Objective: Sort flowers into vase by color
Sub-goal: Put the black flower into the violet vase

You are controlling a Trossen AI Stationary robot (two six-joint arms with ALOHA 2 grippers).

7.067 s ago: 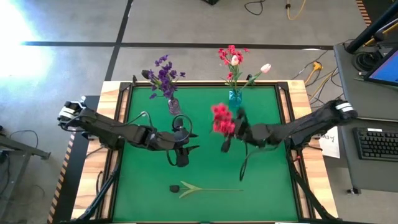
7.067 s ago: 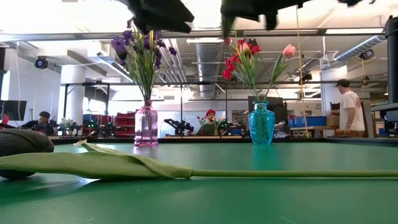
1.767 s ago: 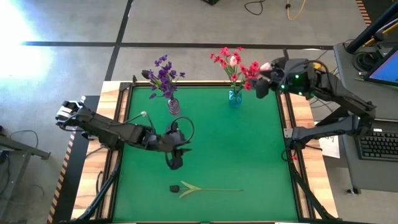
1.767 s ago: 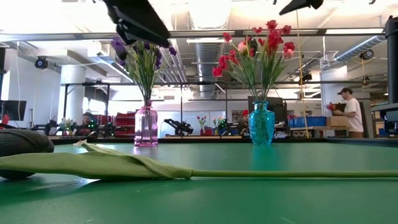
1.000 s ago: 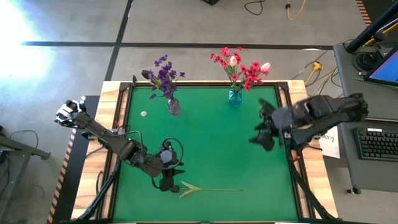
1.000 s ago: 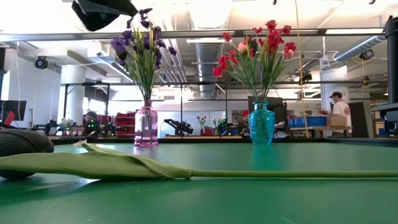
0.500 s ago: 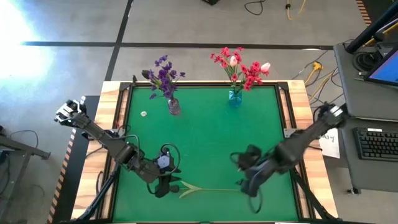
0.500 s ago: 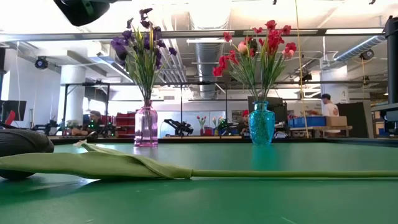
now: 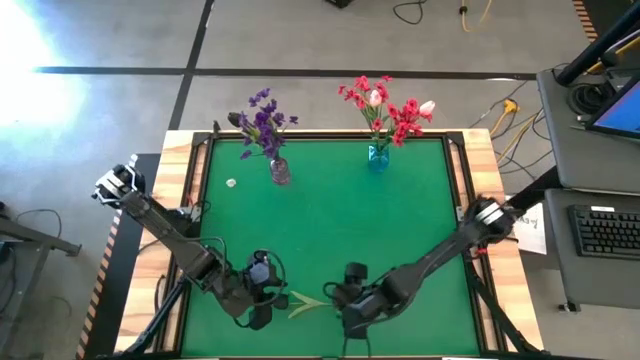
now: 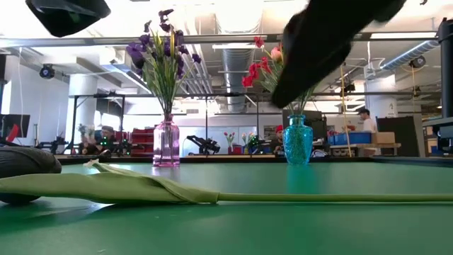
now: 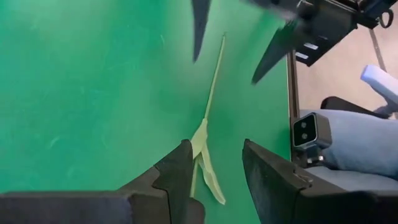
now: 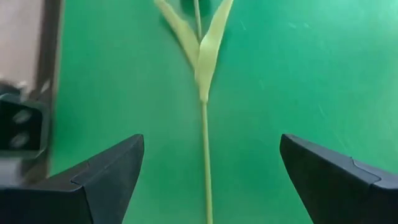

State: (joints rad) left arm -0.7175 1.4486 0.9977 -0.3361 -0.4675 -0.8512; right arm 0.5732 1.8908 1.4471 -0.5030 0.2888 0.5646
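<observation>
We start with the one flower left on the green table [image 9: 330,230]: a dark tulip [image 10: 106,185] lying flat near the front edge, its dark head toward the left arm and its thin green stem [image 12: 204,162] running out toward the right. We judge it light and springy, the stem thin and liable to bend or roll, the leaves [image 11: 205,163] soft enough to fold, the smooth stem likely slippery. The best place to take hold, we think, is the bare stem just past the leaf fork, where nothing gets crushed. Our right gripper [image 12: 205,174] hovers directly over that stretch with its fingers spread wide, the stem lying between them and nothing pinched. Our left gripper [image 11: 214,168] hovers well above the leafy end, fingers partly apart with the leaves showing in the gap; they do not touch. Both grippers crowd the same flower, so each stands in the other's way. At the far edge, well apart from the tulip, the pink glass vase [image 10: 167,143] holds purple sprays [image 9: 262,118], and the teal vase [image 10: 298,142] holds red sprays [image 9: 400,118] with pale pink tulips. A small white object [image 9: 231,183] lies near the pink vase. People stand in the room beyond.
</observation>
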